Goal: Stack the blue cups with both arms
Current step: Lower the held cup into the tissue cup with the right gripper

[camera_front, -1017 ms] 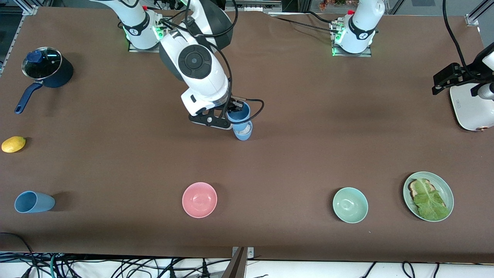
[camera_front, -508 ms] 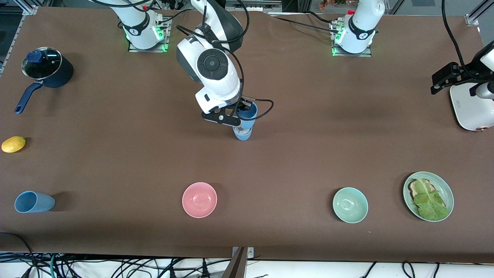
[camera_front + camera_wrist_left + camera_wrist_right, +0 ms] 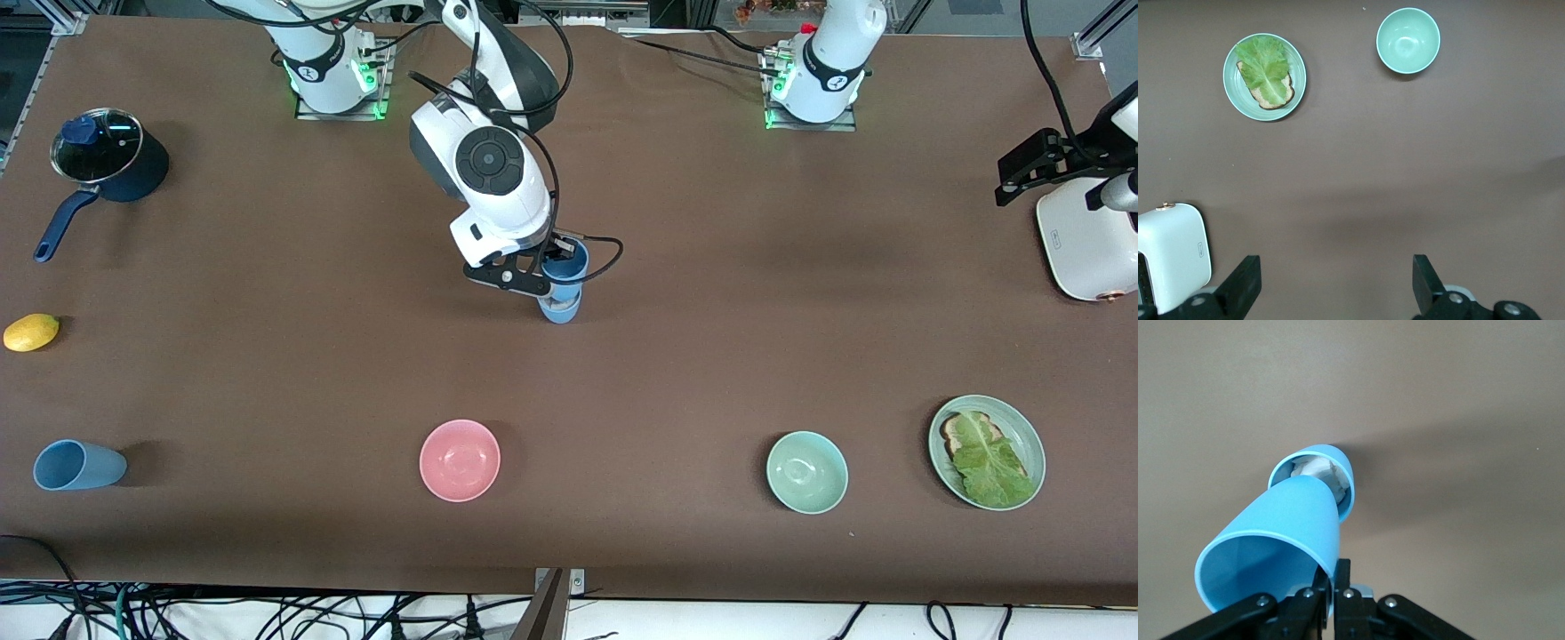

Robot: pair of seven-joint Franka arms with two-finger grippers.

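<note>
My right gripper (image 3: 553, 269) is shut on the rim of a light-blue cup (image 3: 567, 264) and holds it tilted, with its base at the mouth of a second blue cup (image 3: 560, 308) that stands mid-table. In the right wrist view the gripper (image 3: 1333, 577) pinches the held cup's (image 3: 1275, 547) wall, and the standing cup (image 3: 1341, 470) has something white and crumpled inside. A third blue cup (image 3: 78, 465) stands upright near the front edge at the right arm's end. My left gripper (image 3: 1036, 167) is open and empty (image 3: 1336, 283) and waits over the toaster.
A pink bowl (image 3: 460, 460), a mint-green bowl (image 3: 806, 472) and a green plate (image 3: 1022, 436) with toast and lettuce stand near the front edge. A white toaster (image 3: 1085, 249) is at the left arm's end. A lemon (image 3: 31, 332) and a dark lidded pot (image 3: 107, 160) are at the right arm's end.
My right gripper has lowered the held cup and settled it over the standing cup. The left arm has barely moved.
</note>
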